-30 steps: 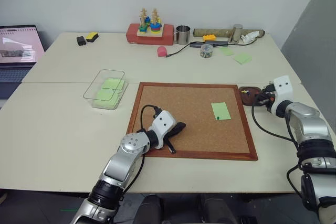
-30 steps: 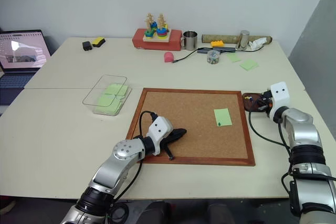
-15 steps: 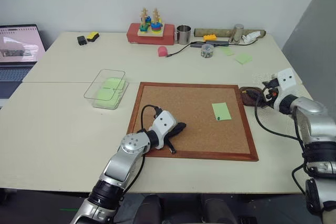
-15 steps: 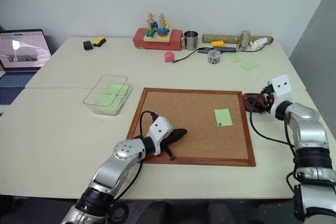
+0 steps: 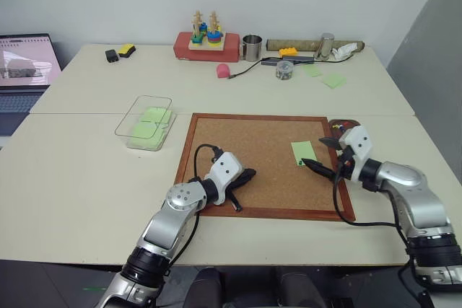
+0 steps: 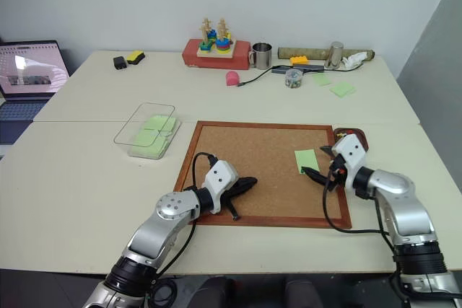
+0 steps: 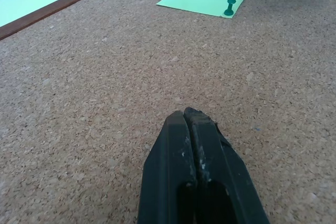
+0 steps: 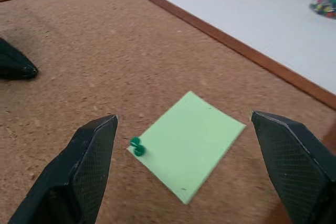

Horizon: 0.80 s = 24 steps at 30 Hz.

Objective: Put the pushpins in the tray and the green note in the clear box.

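Nearest to the robot, the left claw lies closed and empty on the corkboard, near its front left corner, and it has not moved during the last second.

A little further and to the right, the right claw is now over the right edge of the corkboard with its fingers spread wide and nothing between them. One second ago it was at the tray, beside the board's far right corner, and its fingers were much narrower. So I judge that it has just let a pushpin go into the tray and has come back for the next one.

In the right wrist view the green note lies between the two open fingers, and the green pushpin stands in its corner, holding it on the board. This pin must come out before the note can be lifted.

Further away, on the table at the left of the board, stands the clear box with green paper already inside.
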Available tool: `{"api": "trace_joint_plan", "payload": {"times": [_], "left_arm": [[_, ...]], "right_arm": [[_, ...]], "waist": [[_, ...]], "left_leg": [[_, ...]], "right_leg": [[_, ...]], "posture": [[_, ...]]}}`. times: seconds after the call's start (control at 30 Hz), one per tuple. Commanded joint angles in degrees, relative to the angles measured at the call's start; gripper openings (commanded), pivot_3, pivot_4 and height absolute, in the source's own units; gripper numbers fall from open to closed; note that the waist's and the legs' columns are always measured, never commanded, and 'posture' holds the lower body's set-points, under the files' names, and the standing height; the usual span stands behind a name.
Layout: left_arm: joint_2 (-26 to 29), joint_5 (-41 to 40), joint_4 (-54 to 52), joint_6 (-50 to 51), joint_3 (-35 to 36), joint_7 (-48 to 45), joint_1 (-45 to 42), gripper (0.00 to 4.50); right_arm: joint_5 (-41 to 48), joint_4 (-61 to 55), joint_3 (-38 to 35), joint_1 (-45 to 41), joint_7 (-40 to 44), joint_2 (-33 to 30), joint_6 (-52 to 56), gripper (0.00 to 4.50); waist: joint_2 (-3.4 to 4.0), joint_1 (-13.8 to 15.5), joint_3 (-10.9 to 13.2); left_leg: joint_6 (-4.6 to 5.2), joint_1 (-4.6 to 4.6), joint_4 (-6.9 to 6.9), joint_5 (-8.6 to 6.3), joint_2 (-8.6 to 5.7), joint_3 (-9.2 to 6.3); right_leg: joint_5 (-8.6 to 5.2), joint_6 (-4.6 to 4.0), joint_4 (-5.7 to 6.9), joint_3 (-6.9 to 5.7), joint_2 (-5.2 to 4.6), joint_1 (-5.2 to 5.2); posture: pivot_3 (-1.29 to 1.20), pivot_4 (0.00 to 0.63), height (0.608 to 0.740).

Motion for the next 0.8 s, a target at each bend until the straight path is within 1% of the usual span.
{"api": "trace_joint_plan", "payload": {"times": [0.03,0.17,0.23,0.27,0.37,0.53,0.6,0.8], "left_arm": [[0.93,1.55,2.33,1.98,-1.77,-0.56,1.63,0.00],[0.99,1.54,2.12,2.07,-1.73,-0.45,1.80,0.00],[0.94,1.54,2.03,2.16,-1.76,-0.39,1.83,0.00],[0.92,1.53,2.02,2.17,-1.77,-0.37,1.83,0.00],[0.90,1.53,2.03,2.15,-1.82,-0.40,1.85,0.00],[0.78,1.47,2.09,2.10,-1.87,-0.44,1.73,0.00],[0.78,1.49,2.09,2.12,-1.89,-0.43,1.72,0.00],[0.82,1.55,2.12,2.18,-1.90,-0.38,1.74,0.00]], "right_arm": [[-1.00,1.59,0.33,-0.73,-0.20,0.46,-2.72,4.22],[-1.13,2.92,0.96,-0.56,0.10,0.99,-3.62,4.22],[-1.44,3.75,1.10,-0.61,0.02,1.33,-4.18,3.87],[-1.66,4.17,1.21,-0.67,-0.05,1.52,-4.52,3.78],[-2.21,5.45,1.45,-0.99,-0.60,2.23,-5.29,3.19],[-2.50,6.82,1.61,-1.21,-0.78,2.92,-6.12,2.05],[-2.54,7.01,1.63,-1.10,-0.70,2.98,-6.24,1.75],[-1.82,5.76,1.80,-0.32,-0.32,2.99,-5.93,0.58]], "waist": [[-0.01,0.01,0.00],[-0.01,0.01,-0.01],[-0.01,0.01,-0.01],[-0.01,0.01,-0.01],[-0.01,0.01,-0.01],[-0.01,0.01,-0.01],[-0.01,0.01,-0.01],[-0.01,0.01,-0.01]], "left_leg": [[0.00,-0.01,0.00,0.00,-0.01,0.00],[0.00,-0.01,-0.01,0.00,0.00,0.00],[0.00,-0.01,-0.01,0.00,0.00,0.00],[0.00,-0.01,-0.01,0.00,0.00,0.00],[0.00,-0.01,-0.01,0.00,0.00,0.00],[0.00,-0.01,-0.01,0.00,0.00,0.01],[0.00,-0.01,-0.01,0.00,0.00,0.00],[0.00,-0.01,-0.01,0.00,0.00,0.00]], "right_leg": [[0.00,0.00,-0.01,0.01,0.00,-0.01],[0.00,0.00,-0.03,0.00,0.00,-0.01],[0.00,0.00,-0.03,0.00,0.00,-0.01],[0.00,0.00,-0.03,0.00,0.00,-0.01],[0.00,0.00,-0.03,0.00,0.00,0.00],[0.00,0.00,-0.03,0.01,0.00,0.00],[0.00,0.00,-0.03,0.00,0.00,-0.01],[0.01,0.01,-0.02,0.01,0.00,0.00]], "posture": [[0.00,0.150,0.740],[0.00,0.150,0.740],[0.00,0.150,0.740],[0.00,0.150,0.740],[0.00,0.150,0.740],[0.00,0.150,0.740],[0.00,0.150,0.740],[0.00,0.150,0.740]]}}
